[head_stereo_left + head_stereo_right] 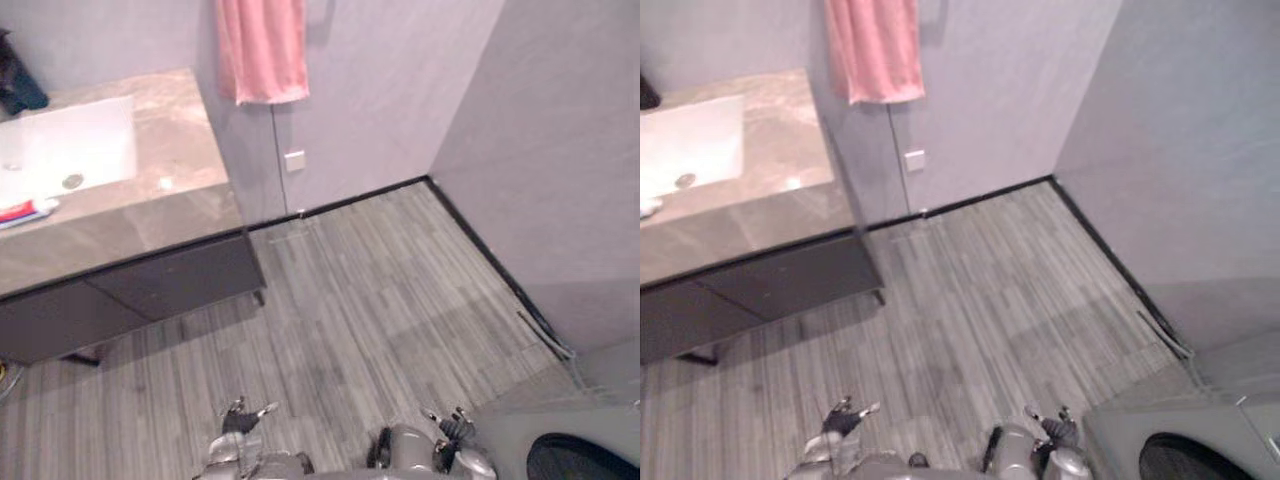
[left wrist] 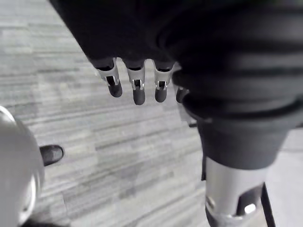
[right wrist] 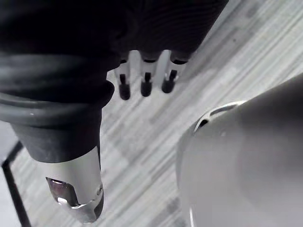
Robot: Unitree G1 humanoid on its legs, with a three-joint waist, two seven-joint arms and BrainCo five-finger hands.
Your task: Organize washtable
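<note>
The washtable [image 1: 170, 215] is a marble-look counter over a dark cabinet at the upper left, with a white sink [image 1: 70, 150] set in it. A red and white toothpaste tube [image 1: 25, 210] lies on the counter at the sink's front edge. A dark object [image 1: 18, 85] sits at the counter's back left corner. My left hand [image 1: 240, 425] and right hand [image 1: 452, 428] hang low over the floor at the bottom of the view, far from the counter. Both are open, fingers [image 2: 137, 87] straight and holding nothing; the right hand's fingers [image 3: 146, 78] point at the floor.
A pink towel [image 1: 262, 48] hangs on the grey wall right of the counter, above a wall socket [image 1: 294, 160]. Grey plank floor [image 1: 380, 300] spreads between me and the counter. A grey wall runs along the right. A washing machine [image 1: 1185, 440] stands at the bottom right.
</note>
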